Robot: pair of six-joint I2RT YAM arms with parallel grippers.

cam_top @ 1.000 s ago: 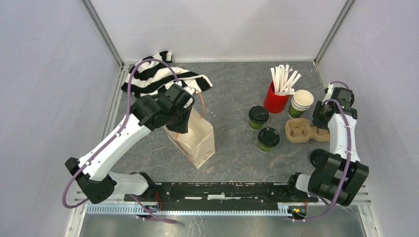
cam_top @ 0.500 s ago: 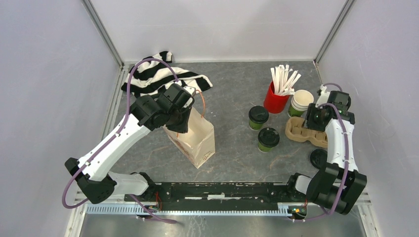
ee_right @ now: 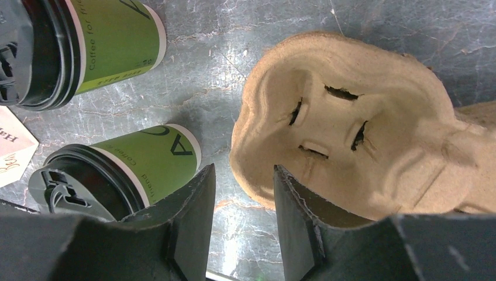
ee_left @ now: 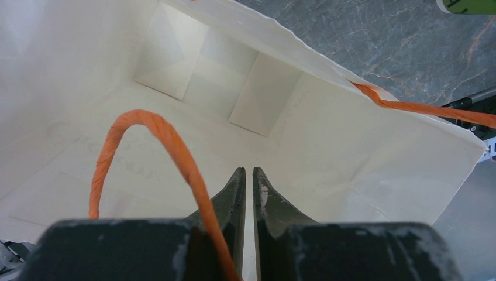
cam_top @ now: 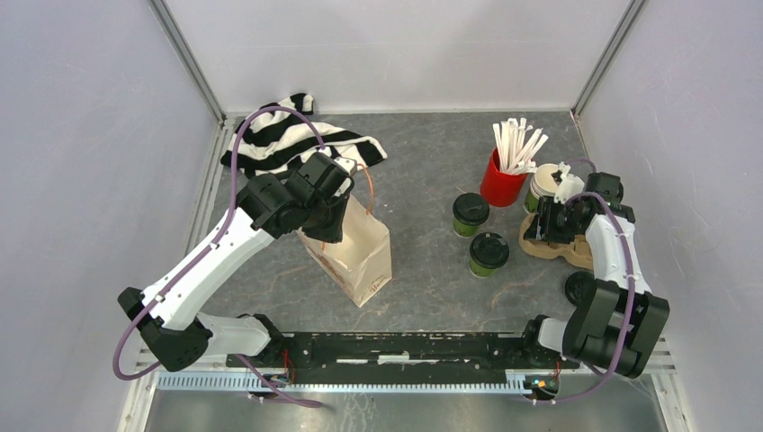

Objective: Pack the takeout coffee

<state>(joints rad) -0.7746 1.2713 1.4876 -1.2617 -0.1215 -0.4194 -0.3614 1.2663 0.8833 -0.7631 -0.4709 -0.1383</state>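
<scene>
Two green takeout cups with black lids stand mid-table, one at the back (cam_top: 471, 214) and one nearer (cam_top: 489, 254). Both show in the right wrist view, the far one (ee_right: 117, 41) and the near one (ee_right: 146, 164). My right gripper (cam_top: 540, 229) (ee_right: 243, 175) is open and empty, low over the left end of a tan pulp cup carrier (cam_top: 543, 248) (ee_right: 351, 123), with one finger over its rim. My left gripper (cam_top: 328, 214) (ee_left: 244, 171) is shut in the mouth of a white paper bag (cam_top: 358, 256) (ee_left: 205, 76), which stands open. The bag's inside looks empty.
A red cup of white sticks (cam_top: 502, 180) and stacked lidless cups (cam_top: 537, 186) stand behind the carrier. A striped cloth (cam_top: 288, 139) lies at the back left. The bag's orange handle (ee_left: 169, 140) loops beside my left fingers. A black disc (cam_top: 576, 286) lies near the right arm's base.
My right gripper has swung left from beside the carrier to over its left end, now partly covering the stacked cups. The left arm and bag have not moved.
</scene>
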